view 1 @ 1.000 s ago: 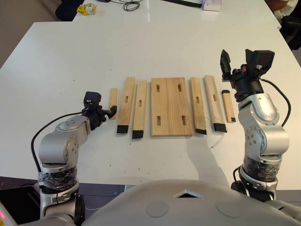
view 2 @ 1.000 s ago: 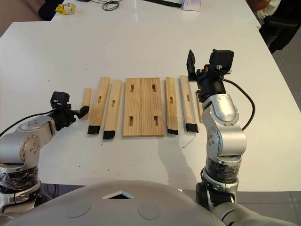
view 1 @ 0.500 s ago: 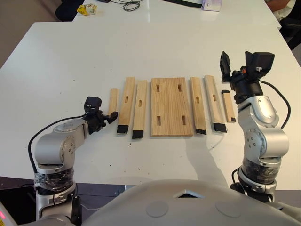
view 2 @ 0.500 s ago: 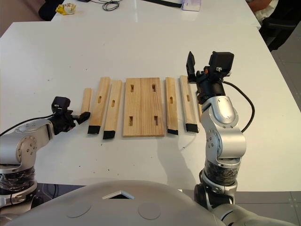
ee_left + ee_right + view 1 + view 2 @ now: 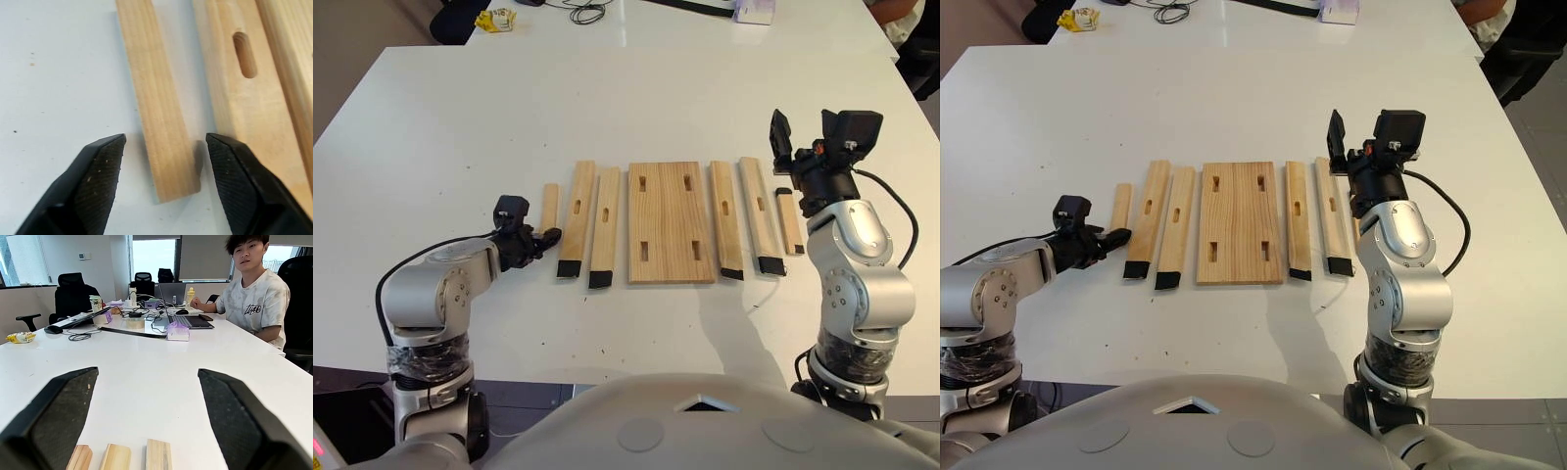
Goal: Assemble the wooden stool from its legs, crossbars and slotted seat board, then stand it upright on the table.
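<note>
1. Parts layout. The seat board point(image 5: 671, 222) lies flat at the centre of the white table point(image 5: 607, 98), slots facing up. To its left lie the inner left leg point(image 5: 604, 225), the outer left leg point(image 5: 576, 215) and the short left crossbar point(image 5: 548, 204). To its right lie the inner right leg point(image 5: 724, 217), the outer right leg point(image 5: 759, 213) and the short right crossbar point(image 5: 788, 220). All parts are parallel, with narrow gaps between them.

2. Clearance. The row is well apart from the table's far and left edges. The near edge is closer. Bare tabletop surrounds the row on all sides.

3. Left gripper point(image 5: 166, 142). It is low over the table, and its fingers are spread. One finger is on each side of the left crossbar's near end, with a gap on both sides.

4. Right gripper point(image 5: 146, 382). It is raised above the far end of the right crossbar, fingers wide apart and nothing between them.

5. Surroundings. A second white table behind carries cables point(image 5: 587, 10), a yellow packet point(image 5: 495, 18) and a small box point(image 5: 753, 11). Office chairs point(image 5: 73, 296) stand beyond.
</note>
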